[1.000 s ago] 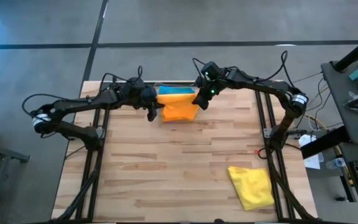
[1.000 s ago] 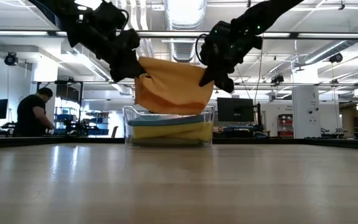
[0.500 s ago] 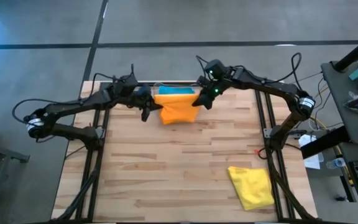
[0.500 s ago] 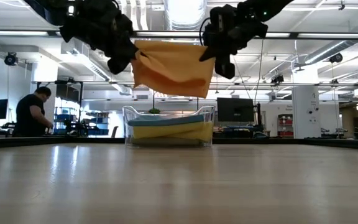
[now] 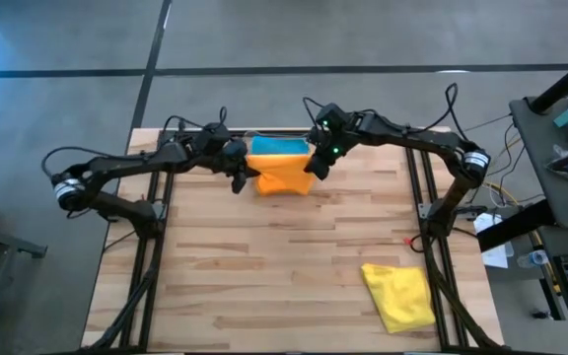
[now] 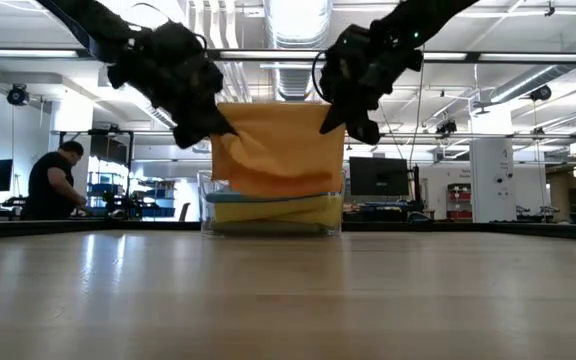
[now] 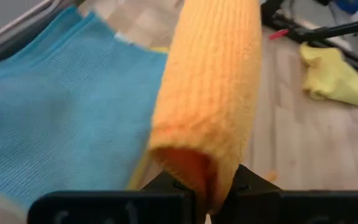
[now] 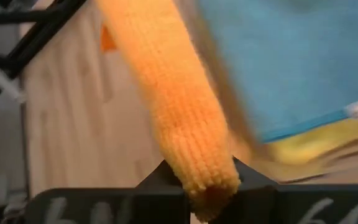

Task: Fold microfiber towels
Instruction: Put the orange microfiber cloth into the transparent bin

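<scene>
An orange microfiber towel (image 5: pixel 282 177) hangs folded between my two grippers at the table's far middle, over the near side of a clear bin (image 6: pixel 208 210). My left gripper (image 5: pixel 244 178) is shut on its left end and my right gripper (image 5: pixel 315 166) on its right end. In the low view the orange towel (image 6: pixel 278 150) covers the bin's upper part; whether it touches the bin I cannot tell. A blue towel (image 5: pixel 276 146) lies on top in the bin, with a yellow one (image 6: pixel 273 212) beneath. Another yellow towel (image 5: pixel 399 296) lies crumpled near the table's near right corner. My left gripper pinches the orange towel's left end (image 7: pixel 194 168) between its two fingers, on a fold of more than one layer. It comes slanting down from the table's left. The towel hangs below, clear of the table. My right gripper pinches the towel's right end (image 8: pixel 204 171) between its two fingers, on a rolled fold. It comes slanting down from the table's right. The top edge (image 6: pixel 273 105) runs nearly straight between the two grippers.
The bin stands at the table's far edge. Bare wood (image 5: pixel 264 266) fills the middle and near left of the table. Arm frames stand along both sides. A person (image 6: pixel 53 185) is in the room behind.
Both grippers rose with the orange towel, then came back down. The towel now hangs lower than a second ago, its lower edge down in front of the bin's upper part, and its top edge is straighter.
</scene>
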Controlling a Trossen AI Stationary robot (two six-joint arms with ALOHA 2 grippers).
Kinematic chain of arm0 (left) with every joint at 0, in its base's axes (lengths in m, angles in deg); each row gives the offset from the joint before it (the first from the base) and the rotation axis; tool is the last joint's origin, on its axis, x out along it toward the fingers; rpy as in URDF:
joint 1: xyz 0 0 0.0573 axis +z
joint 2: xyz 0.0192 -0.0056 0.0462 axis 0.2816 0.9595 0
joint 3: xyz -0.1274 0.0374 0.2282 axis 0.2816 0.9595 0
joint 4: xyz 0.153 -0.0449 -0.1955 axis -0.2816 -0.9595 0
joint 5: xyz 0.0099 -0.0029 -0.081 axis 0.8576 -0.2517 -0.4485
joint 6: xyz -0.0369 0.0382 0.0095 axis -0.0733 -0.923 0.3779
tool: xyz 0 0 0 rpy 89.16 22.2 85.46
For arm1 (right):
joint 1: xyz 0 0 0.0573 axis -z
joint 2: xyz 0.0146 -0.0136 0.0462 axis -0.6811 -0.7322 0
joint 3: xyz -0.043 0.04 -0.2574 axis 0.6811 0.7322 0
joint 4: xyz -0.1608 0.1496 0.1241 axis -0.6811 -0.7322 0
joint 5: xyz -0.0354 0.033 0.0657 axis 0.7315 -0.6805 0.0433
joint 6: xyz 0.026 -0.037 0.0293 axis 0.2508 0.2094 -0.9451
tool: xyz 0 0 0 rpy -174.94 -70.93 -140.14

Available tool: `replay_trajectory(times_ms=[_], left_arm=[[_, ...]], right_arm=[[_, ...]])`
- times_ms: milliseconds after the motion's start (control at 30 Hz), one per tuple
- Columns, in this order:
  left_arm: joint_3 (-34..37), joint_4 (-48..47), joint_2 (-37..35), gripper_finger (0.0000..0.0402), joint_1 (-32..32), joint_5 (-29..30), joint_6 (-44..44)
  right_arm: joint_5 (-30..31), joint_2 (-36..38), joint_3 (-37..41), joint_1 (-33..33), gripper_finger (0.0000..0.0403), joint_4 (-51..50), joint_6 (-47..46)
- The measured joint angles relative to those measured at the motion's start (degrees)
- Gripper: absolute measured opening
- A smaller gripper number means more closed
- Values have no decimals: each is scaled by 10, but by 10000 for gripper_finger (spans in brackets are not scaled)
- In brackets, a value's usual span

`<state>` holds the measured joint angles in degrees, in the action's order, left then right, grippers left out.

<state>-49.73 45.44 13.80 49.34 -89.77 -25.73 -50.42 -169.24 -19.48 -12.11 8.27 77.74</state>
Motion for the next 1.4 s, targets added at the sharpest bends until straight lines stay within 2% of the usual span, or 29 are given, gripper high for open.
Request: replay_trajectory(times_ms=[233, 833, 1233, 1400], left_arm=[[-21, -5, 48, 0, 26, -5, -5], [-44, -4, 38, 0, 67, 8, -35], [-45, 8, 144, 0, 77, 5, -36], [-46, 33, 158, 0, 85, 8, -41]], right_arm=[[-3, -19, 1, 28, 8, 37, -17], [4, -17, -13, 47, 8, 79, -2], [33, -89, -11, 51, 8, 67, -6], [61, -112, -11, 57, 8, 67, 9]])
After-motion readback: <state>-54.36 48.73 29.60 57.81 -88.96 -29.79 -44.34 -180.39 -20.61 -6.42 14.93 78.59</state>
